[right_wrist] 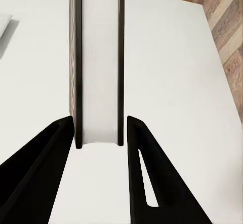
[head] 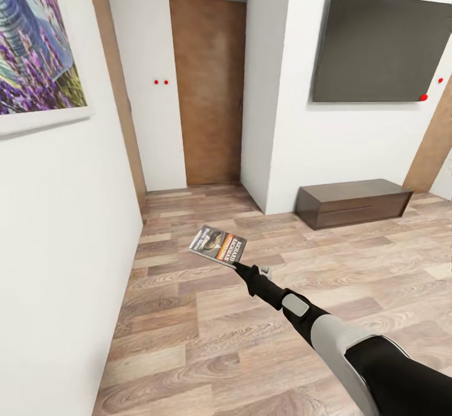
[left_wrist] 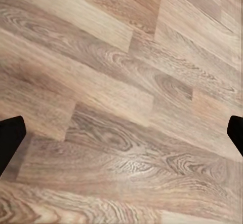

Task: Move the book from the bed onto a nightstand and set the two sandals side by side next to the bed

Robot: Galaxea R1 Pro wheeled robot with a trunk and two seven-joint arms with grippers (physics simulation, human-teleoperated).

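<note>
The right gripper [head: 239, 266] has its fingers clamped on the book [head: 218, 245], carried above the wood floor [head: 188, 315] mid-transit; next it needs a nightstand in reach, while the left fingers [left_wrist: 10, 138] stand open.

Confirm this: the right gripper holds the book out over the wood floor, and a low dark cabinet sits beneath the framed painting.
Not quite. The low dark cabinet sits beneath the wall-mounted TV, not the framed painting, as the head view shows. The rest holds: the right gripper holds the book over the wood floor.
</note>
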